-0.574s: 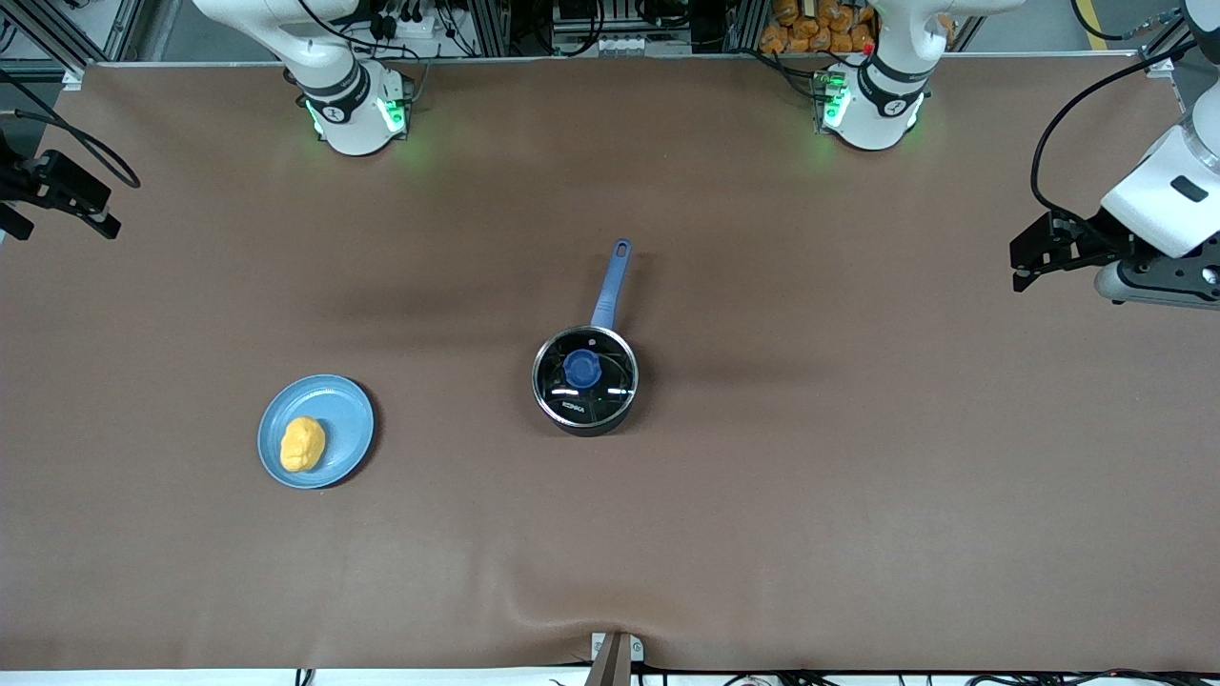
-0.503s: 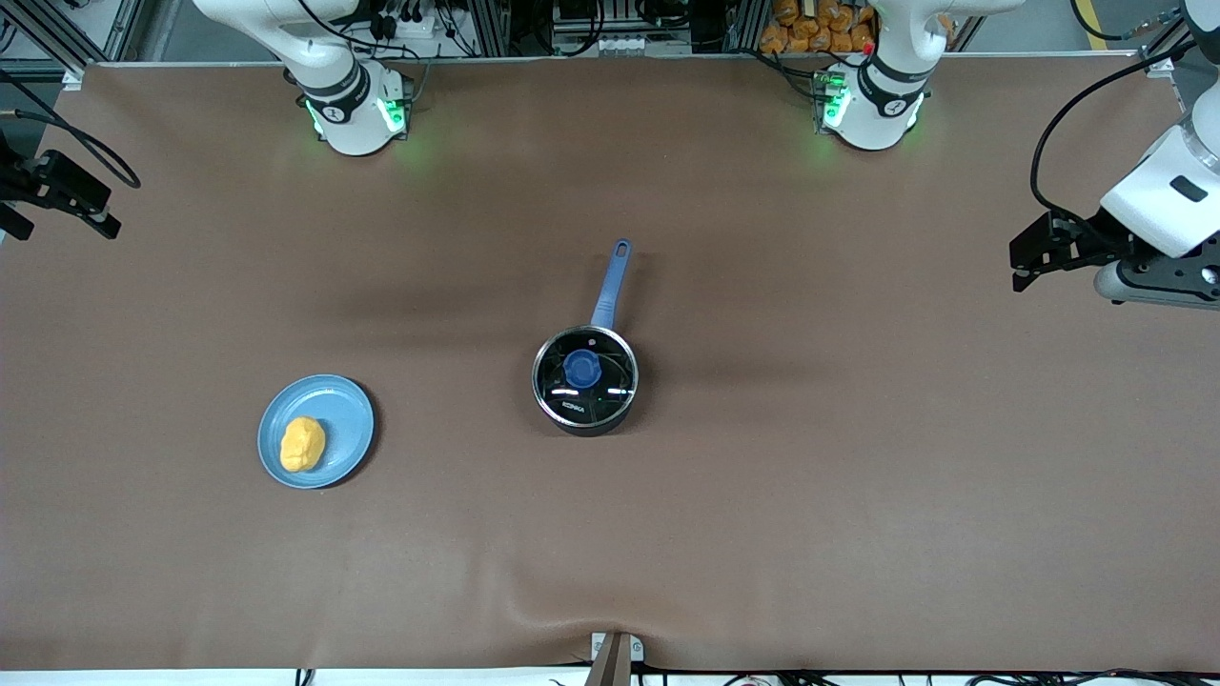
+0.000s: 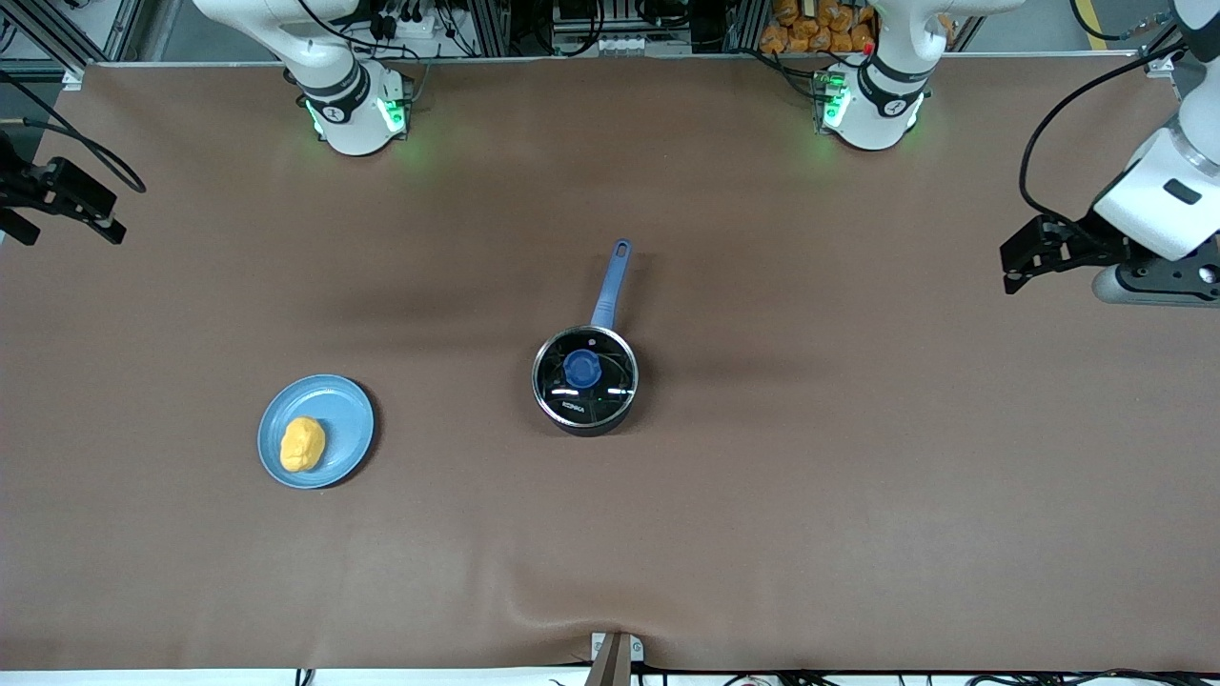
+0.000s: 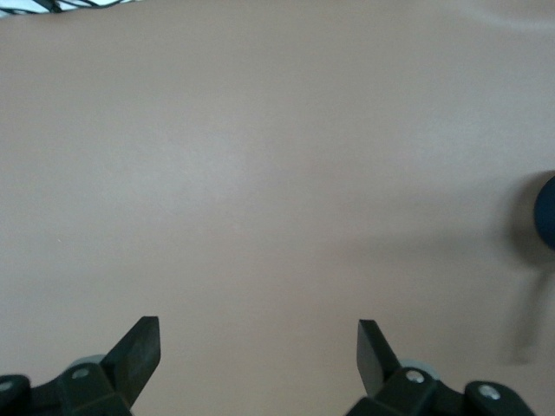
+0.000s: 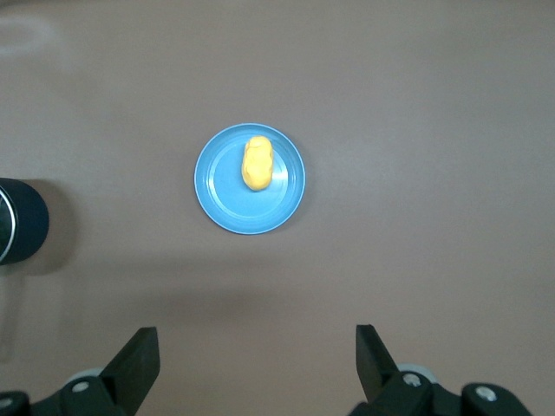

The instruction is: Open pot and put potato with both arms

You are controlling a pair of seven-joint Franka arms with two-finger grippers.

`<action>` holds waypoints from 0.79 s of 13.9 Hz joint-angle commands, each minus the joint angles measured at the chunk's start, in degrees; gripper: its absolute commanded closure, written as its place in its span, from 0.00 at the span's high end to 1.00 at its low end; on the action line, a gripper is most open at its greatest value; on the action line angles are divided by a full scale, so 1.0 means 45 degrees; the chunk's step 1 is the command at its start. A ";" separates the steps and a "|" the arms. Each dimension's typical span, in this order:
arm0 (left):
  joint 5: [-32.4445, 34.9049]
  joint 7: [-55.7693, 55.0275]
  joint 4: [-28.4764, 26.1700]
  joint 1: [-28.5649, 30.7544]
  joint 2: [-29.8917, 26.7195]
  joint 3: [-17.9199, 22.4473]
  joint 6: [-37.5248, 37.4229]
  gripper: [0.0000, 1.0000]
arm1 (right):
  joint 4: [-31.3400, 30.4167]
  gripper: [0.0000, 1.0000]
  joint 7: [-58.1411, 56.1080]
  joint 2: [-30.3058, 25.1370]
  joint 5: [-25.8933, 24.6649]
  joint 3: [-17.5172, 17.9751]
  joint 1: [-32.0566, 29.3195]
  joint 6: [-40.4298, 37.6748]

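Observation:
The black pot stands mid-table with its glass lid on, the blue knob on top, and its blue handle pointing toward the arms' bases. The yellow-orange potato lies on a light-blue plate toward the right arm's end. My left gripper is open and empty in the air over the left arm's end of the table; the pot's edge shows in its wrist view past the gripper. My right gripper is open and empty over the table's other end. Its wrist view shows the gripper, potato, plate and pot edge.
The brown table mat has a small wrinkle at its edge nearest the camera. The two arm bases stand at the table's farthest edge.
The left gripper has shifted slightly toward the table's middle. The right gripper has moved a little down. Pot, plate and potato have not moved.

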 commanded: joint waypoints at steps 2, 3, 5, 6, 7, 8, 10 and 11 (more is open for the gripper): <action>-0.0453 -0.0461 -0.0117 0.0072 -0.0262 -0.0093 -0.0048 1.00 | -0.0064 1.00 -0.0106 0.1376 0.0015 0.0150 -0.0164 0.1098; -0.0513 -0.0442 -0.0136 0.0111 -0.0262 -0.0074 -0.0068 1.00 | -0.0083 1.00 -0.0106 0.1786 0.0015 0.0150 -0.0164 0.1372; -0.0513 -0.0442 -0.0117 0.0131 -0.0262 -0.0074 -0.0068 1.00 | -0.0064 1.00 -0.0106 0.2684 0.0092 0.0150 -0.0145 0.1821; -0.0513 -0.0442 -0.0117 0.0151 -0.0281 -0.0093 -0.0068 1.00 | -0.0064 1.00 -0.0106 0.2940 0.0131 0.0150 -0.0125 0.2056; -0.0513 -0.0442 -0.0117 0.0151 -0.0262 -0.0093 -0.0087 1.00 | -0.0064 1.00 -0.0106 0.3058 0.0151 0.0170 -0.0125 0.2193; -0.0513 -0.0422 -0.0117 0.0151 -0.0262 -0.0093 -0.0087 1.00 | -0.0044 1.00 -0.0106 0.3137 0.0171 0.0170 -0.0125 0.2214; -0.0513 -0.0403 -0.0117 0.0151 -0.0281 -0.0093 -0.0107 1.00 | -0.0044 1.00 -0.0125 0.3390 0.0171 0.0170 -0.0125 0.2427; -0.0494 -0.0364 -0.0175 0.0170 -0.0359 -0.0093 -0.0107 1.00 | -0.0044 1.00 -0.0106 0.3507 0.0171 0.0170 -0.0125 0.2526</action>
